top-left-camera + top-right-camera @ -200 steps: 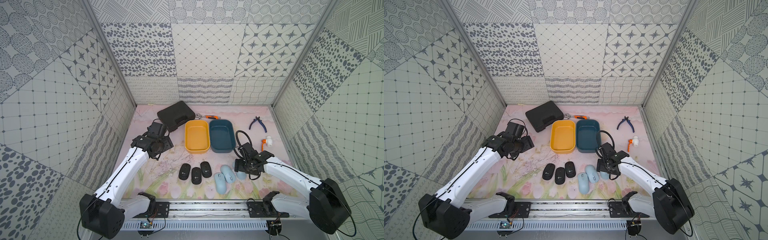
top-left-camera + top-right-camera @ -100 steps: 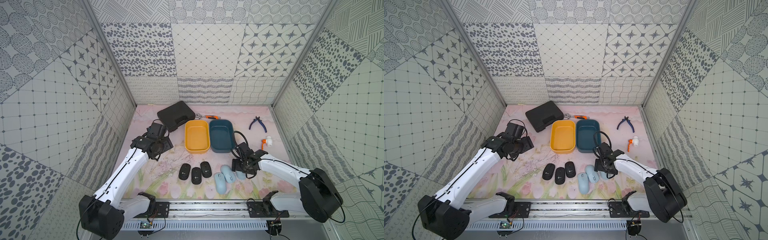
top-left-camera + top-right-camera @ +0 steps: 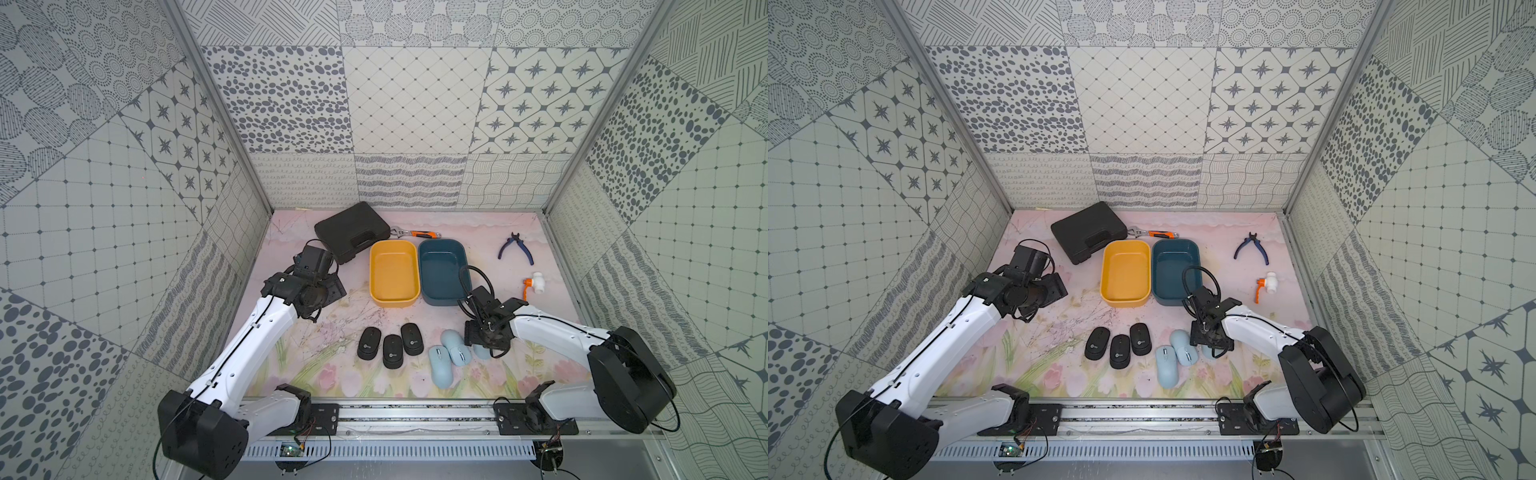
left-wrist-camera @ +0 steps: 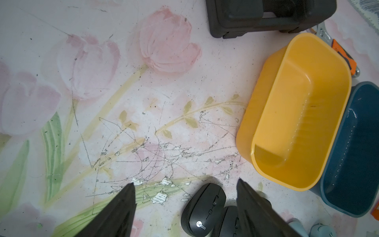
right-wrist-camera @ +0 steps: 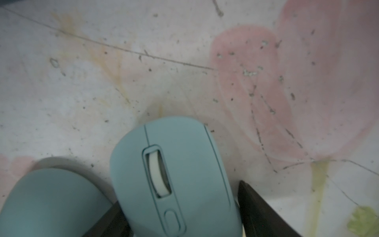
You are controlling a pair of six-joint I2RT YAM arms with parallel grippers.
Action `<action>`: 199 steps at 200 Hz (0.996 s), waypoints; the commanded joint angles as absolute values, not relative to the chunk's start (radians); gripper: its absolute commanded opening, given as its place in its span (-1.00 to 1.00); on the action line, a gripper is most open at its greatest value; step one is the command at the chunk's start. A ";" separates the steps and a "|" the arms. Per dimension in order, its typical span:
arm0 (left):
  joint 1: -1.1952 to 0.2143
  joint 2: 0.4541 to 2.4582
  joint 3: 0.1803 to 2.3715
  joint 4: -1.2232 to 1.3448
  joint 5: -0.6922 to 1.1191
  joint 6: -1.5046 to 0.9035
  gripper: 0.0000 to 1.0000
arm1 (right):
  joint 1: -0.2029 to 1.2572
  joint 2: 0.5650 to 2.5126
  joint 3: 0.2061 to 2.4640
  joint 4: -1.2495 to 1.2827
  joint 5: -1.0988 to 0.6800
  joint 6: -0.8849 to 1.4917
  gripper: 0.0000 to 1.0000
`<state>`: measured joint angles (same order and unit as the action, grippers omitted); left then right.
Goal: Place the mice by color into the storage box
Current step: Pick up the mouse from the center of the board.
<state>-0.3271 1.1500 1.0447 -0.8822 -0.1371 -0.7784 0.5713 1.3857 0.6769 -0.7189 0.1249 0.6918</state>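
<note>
Right pincer (image 5: 178, 197) straddles a pale blue mouse (image 5: 174, 164) on the table (image 5: 82, 82), jaws close against its sides; pinching yet, I cannot tell. Grasping step: next needs a firm squeeze, lift, carry to the teal box (image 3: 441, 270). Left pincer (image 4: 184, 182) gapes, empty

Three black mice (image 3: 392, 351) lie together; the right end effector (image 3: 484, 338) hangs over one pale blue mouse (image 3: 482, 352).

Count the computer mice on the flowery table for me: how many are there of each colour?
Small black oval computer mice: 3
Longer pale blue plastic computer mice: 3
Total: 6
</note>
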 commanded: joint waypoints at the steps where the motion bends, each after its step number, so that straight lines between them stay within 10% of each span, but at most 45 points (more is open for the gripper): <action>1: -0.328 1.139 1.043 -0.926 -0.149 -0.785 0.60 | 0.588 1.417 0.681 -0.703 0.131 0.707 0.47; 92: -0.328 1.150 1.042 -0.922 -0.147 -0.784 0.60 | 0.607 1.357 0.680 -0.738 0.138 0.711 0.10; 199: -0.329 1.149 1.040 -0.920 -0.141 -0.784 0.61 | 0.612 1.254 0.745 -0.858 0.168 0.707 0.11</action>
<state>-0.3271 1.1515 1.0401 -0.8871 -0.1371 -0.7784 0.6067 1.3167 0.6838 -0.7929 0.1417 0.6998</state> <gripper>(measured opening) 0.803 0.618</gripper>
